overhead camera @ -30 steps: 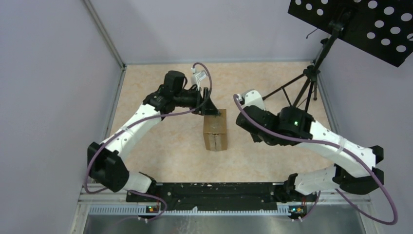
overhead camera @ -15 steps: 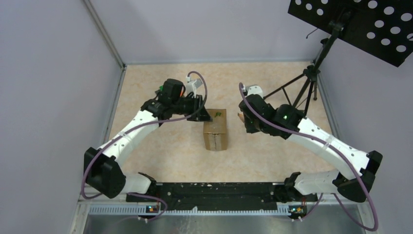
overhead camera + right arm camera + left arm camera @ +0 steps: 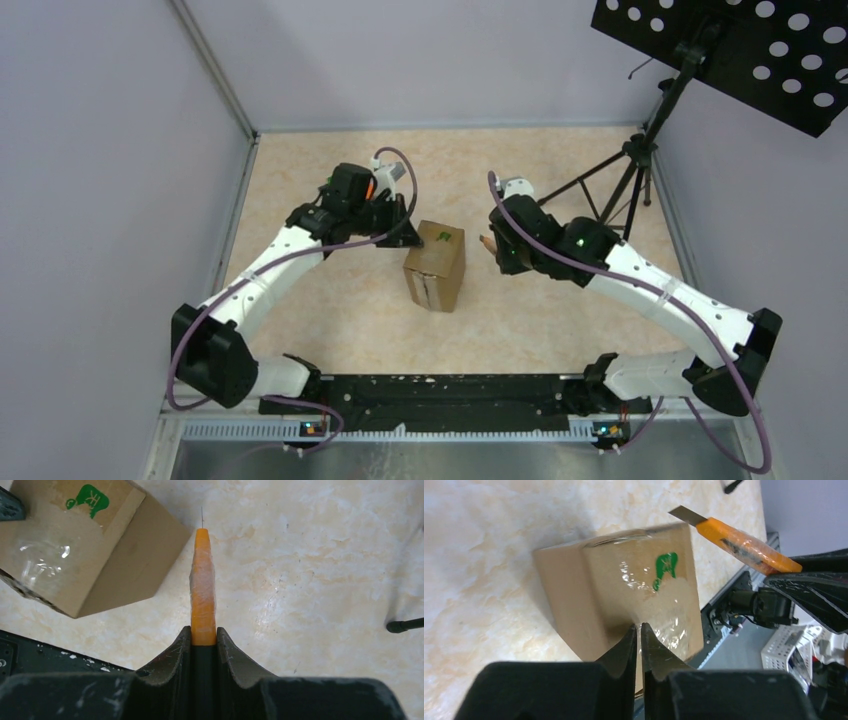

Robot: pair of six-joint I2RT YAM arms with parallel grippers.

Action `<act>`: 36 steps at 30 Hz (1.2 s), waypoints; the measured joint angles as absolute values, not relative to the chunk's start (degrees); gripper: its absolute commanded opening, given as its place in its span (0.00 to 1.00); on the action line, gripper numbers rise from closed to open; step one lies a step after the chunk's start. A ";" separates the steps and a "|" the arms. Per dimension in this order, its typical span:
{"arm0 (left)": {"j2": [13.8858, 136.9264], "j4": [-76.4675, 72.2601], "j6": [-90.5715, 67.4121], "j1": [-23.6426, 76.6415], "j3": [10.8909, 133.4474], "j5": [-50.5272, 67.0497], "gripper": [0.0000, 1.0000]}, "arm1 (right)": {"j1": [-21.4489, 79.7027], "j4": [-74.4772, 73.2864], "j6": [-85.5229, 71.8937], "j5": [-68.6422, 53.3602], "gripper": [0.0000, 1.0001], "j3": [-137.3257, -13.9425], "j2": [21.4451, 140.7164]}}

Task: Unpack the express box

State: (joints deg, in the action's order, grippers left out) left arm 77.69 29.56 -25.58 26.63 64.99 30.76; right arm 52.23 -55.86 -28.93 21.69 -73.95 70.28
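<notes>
Top external view: the express box (image 3: 436, 268) is seen standing on the beige table (image 3: 330, 310), between the two grippers and turned at a slant to the table's edges. Its flaps are held closed under clear tape (image 3: 664, 625) – what is inside cannot be seen. A green mark (image 3: 665, 569) is printed on the taped face.

The left gripper (image 3: 640, 630) is set against that taped face at the box's far-left corner. Its fingers are drawn fully together; whether any tape is nipped there cannot be told.

The right gripper (image 3: 203, 635) is clamped on the handle of an orange utility knife (image 3: 202, 590). The knife is pointed ahead with a thin blade showing at its tip, and is held just beside the box's right side – apart from the cardboard.

A black tripod stand (image 3: 640, 160) is placed at the far right corner.
</notes>
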 measured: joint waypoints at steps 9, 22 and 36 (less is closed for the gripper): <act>70.94 30.52 -25.85 23.31 60.73 20.01 0.08 | 51.83 -54.85 -28.53 21.04 0.00 -72.62 70.26; 77.93 35.18 -26.06 21.89 53.15 13.19 0.13 | 51.57 -53.30 -28.80 21.87 0.00 -68.82 70.26; 77.58 36.53 -27.40 23.99 55.79 17.04 0.35 | 51.20 -54.48 -30.26 25.23 0.00 -64.45 70.02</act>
State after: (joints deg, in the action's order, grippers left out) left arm 77.58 36.53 -27.40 23.99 55.79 17.04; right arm 51.20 -54.48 -30.26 25.23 -64.45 70.02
